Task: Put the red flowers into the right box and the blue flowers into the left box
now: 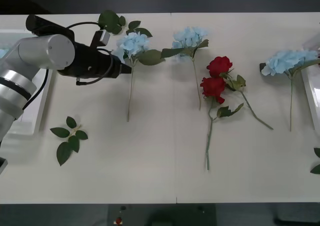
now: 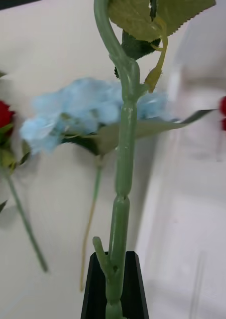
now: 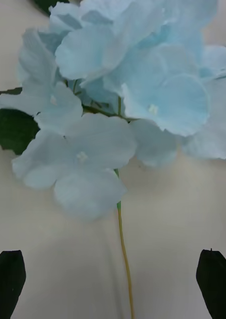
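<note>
White left box (image 1: 30, 111) sits far left; the left gripper (image 1: 125, 66) hovers, fingers (image 3: 8, 279) spread wide, over a blue flower (image 1: 134, 43). Red flowers (image 1: 215, 78) lie on the tabletop (image 1: 150, 166). The right gripper (image 2: 115, 286), beside the right box (image 1: 312, 93), pinches a green stem (image 2: 123, 174).

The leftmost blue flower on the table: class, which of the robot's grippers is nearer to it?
The left gripper, open, is at the leftmost blue flower, over its stem. The right gripper is far off by the right box, shut on a green stem.
</note>
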`<action>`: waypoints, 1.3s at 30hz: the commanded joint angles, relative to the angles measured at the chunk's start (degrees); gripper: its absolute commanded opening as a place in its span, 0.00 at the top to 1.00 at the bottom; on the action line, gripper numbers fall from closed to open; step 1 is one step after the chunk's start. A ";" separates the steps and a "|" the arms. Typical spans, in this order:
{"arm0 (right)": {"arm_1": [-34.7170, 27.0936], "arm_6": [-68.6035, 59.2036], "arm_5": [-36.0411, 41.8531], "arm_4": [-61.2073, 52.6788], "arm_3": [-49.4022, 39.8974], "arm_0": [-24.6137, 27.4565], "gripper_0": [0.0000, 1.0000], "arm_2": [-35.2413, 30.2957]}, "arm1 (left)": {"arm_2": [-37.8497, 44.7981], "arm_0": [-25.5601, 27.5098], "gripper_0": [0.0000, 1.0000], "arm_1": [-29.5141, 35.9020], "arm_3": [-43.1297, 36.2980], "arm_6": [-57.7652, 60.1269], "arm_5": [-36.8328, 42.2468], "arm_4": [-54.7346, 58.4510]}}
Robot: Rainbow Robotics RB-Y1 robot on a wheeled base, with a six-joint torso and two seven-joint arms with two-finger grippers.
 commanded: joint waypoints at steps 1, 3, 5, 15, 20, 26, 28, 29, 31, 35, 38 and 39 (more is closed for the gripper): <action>-1.59 1.08 -5.52 2.36 2.74 -1.45 1.00 -1.17 | 0.72 -2.27 0.00 -2.43 -1.37 5.78 -0.07 -8.54; -1.06 1.26 -9.29 4.47 4.68 -1.36 1.00 -2.23 | 0.72 -2.36 0.00 -3.83 -1.37 8.51 -0.24 -13.29; -0.62 1.26 -12.46 6.05 5.38 -1.36 1.00 -2.49 | 0.72 -2.45 0.00 -4.89 -1.37 10.18 -0.24 -16.89; 5.18 -0.15 -30.30 13.17 6.79 -0.22 1.00 -2.49 | 0.81 -2.45 0.00 -10.42 -0.40 13.08 -3.67 -28.14; 6.67 -0.24 -33.90 16.95 7.93 0.22 0.98 -2.49 | 0.72 -2.45 0.00 -12.53 3.55 12.02 -9.82 -29.02; 6.67 0.55 -32.32 21.34 7.93 0.13 0.21 -2.49 | 0.02 -2.45 0.00 -13.24 6.19 9.56 -11.41 -29.46; 6.67 0.73 -31.71 21.25 7.84 0.22 0.15 -2.49 | -0.42 -2.45 0.00 -13.24 6.46 9.47 -11.41 -29.55; 6.67 0.99 -30.56 21.08 7.75 0.13 0.15 -2.49 | -0.68 -2.45 0.00 -13.15 6.72 9.56 -11.49 -29.72; 6.59 1.43 -28.63 19.32 7.58 0.13 0.00 -2.49 | -0.95 -2.45 0.00 -13.24 7.42 9.47 -11.67 -29.90; 5.97 1.61 -24.41 17.03 7.05 -0.30 0.00 -2.49 | -1.21 -2.45 0.00 -13.33 8.48 9.30 -12.55 -29.90; 4.92 1.08 -19.75 16.42 5.82 -1.18 0.00 -2.23 | -1.21 -2.45 0.00 -13.76 9.27 9.12 -13.34 -30.16; 4.65 0.82 -18.08 16.07 5.03 -1.45 0.00 -2.05 | -1.21 -2.45 0.00 -13.85 9.53 9.12 -13.34 -30.16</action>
